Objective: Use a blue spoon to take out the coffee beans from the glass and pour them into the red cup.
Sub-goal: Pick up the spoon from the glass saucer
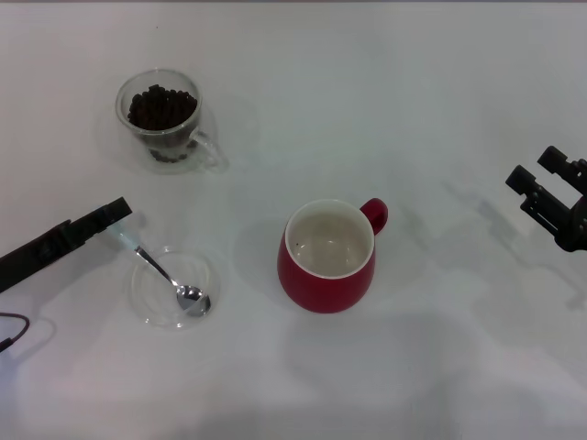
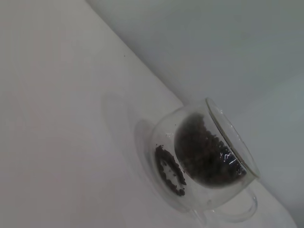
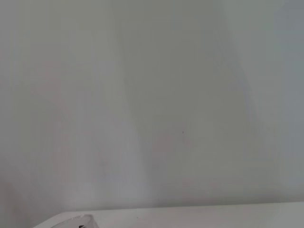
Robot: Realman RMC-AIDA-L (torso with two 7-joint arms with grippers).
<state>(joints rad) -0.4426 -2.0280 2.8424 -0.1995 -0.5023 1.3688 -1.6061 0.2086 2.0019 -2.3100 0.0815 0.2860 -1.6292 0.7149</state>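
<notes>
Reaching in from the left edge of the head view, my left gripper (image 1: 117, 216) is sitting right at the pale handle end of the blue spoon (image 1: 170, 276); I cannot tell whether its fingers are apart or already pinching the handle. From that gripper tip the spoon is running away toward me and to the right, its shiny bowl resting inside a flat clear dish (image 1: 147, 307) on the white table (image 1: 413, 110). Beyond the gripper, a little to its right, the glass (image 1: 163, 117) is standing upright with the coffee beans (image 1: 161, 107) heaped inside it; my left wrist camera is showing the same glass (image 2: 209, 166) and beans (image 2: 204, 152) close up. Well off to the gripper's right, the red cup (image 1: 327, 257) is standing upright, its handle pointing away from the spoon. My right gripper (image 1: 548, 192) is hanging parked at the far right edge, fingers spread apart, holding nothing.
</notes>
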